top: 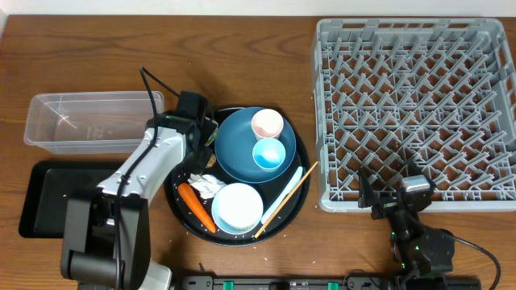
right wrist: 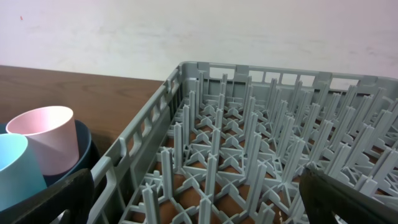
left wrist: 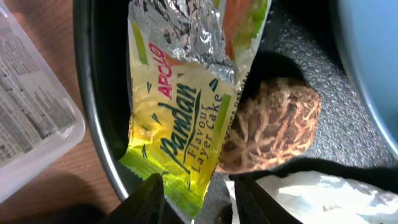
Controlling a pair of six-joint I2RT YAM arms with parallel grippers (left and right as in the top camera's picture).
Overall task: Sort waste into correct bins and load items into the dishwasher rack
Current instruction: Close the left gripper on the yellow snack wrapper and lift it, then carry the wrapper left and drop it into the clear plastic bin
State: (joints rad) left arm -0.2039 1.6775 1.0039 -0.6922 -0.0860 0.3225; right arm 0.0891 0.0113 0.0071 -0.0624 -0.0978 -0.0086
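Sorting is hardly started: tub (top: 97,98), black bin (top: 36,201) and rack (top: 407,26) show nothing inside; left jaws straddle the wrapper (left wrist: 180,112), grip unclear; right jaws wide open.

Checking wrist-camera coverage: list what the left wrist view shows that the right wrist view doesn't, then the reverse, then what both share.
Left wrist only: yellow-green snack wrapper, brown food lump, white tissue, clear tub. Right wrist only: dishwasher rack, pink cup, light-blue cup. Both: the wooden table.
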